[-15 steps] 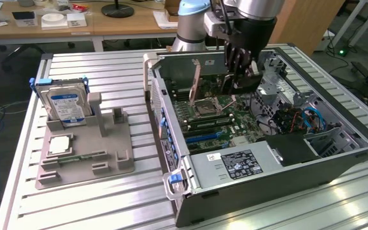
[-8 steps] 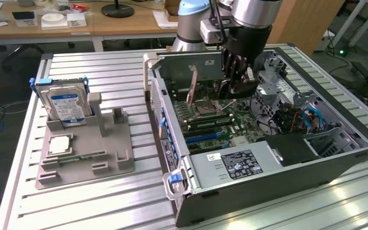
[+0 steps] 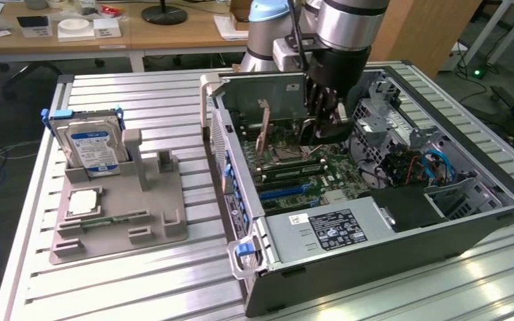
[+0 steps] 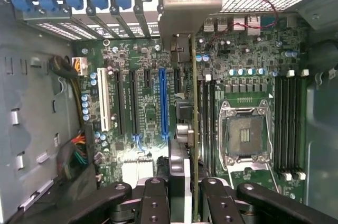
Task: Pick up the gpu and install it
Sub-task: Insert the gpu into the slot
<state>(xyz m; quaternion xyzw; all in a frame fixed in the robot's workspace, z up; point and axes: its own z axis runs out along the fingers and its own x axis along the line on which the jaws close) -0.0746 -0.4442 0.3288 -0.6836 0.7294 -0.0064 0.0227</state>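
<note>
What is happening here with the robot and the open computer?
The arm's gripper is inside the open computer case, holding the gpu on edge over the motherboard. The card stands next to the blue slot, with its bracket up at the case's rear openings. On the table, a gray holder carries a hard drive and a CPU chip.

My gripper (image 3: 326, 128) hangs inside the open computer case (image 3: 471, 221), over the motherboard (image 3: 315, 175). The gpu (image 4: 194, 129) stands on edge between my fingers (image 4: 154, 198), its bracket (image 4: 182, 5) at the case's rear wall. Beside it lies the CPU socket (image 4: 244, 134); outside the case, the parts tray (image 3: 118, 214) sits well apart.
</note>
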